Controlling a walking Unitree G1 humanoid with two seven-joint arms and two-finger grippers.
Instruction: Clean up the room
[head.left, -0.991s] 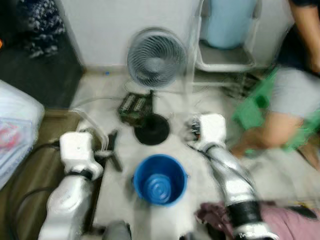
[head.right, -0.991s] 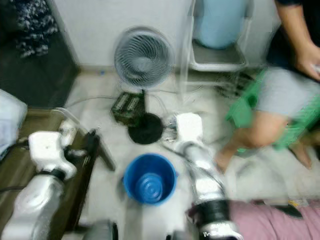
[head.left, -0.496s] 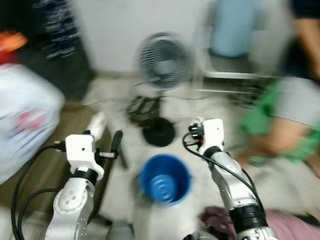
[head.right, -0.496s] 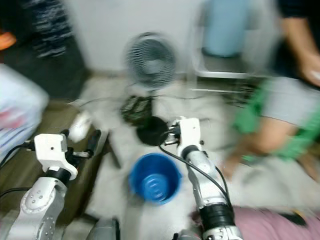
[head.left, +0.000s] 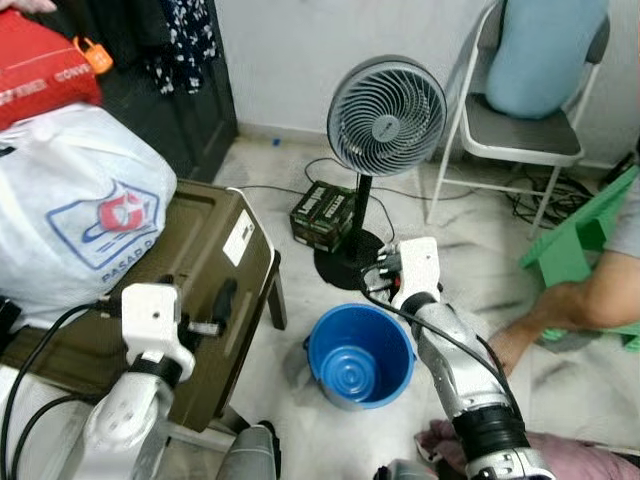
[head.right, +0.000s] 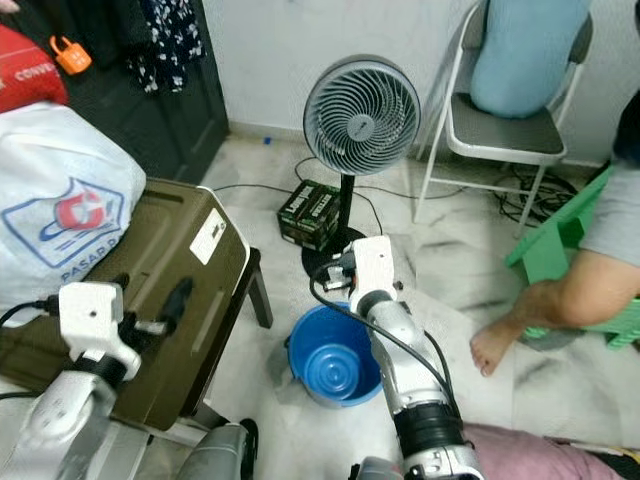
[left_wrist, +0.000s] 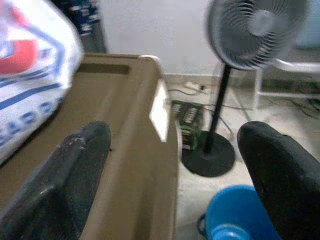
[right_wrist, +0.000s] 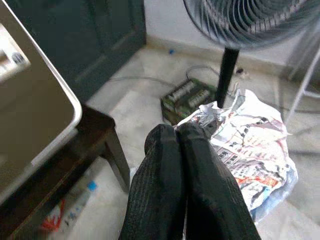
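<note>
Here, right gripper (right_wrist: 186, 131) pinched tight on a crumpled newspaper (right_wrist: 250, 135), held just above the blue bucket (head.left: 360, 357), right arm bent forward, left gripper (left_wrist: 170, 165) fingers wide apart, over the brown box (head.left: 190, 290).

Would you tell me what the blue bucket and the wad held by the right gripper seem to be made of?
Blue bucket: probably plastic, with an even, smooth, slightly glossy surface. Wad: crumpled printed paper, likely newspaper, with sharp creases and print, pinched in the right gripper.
</note>
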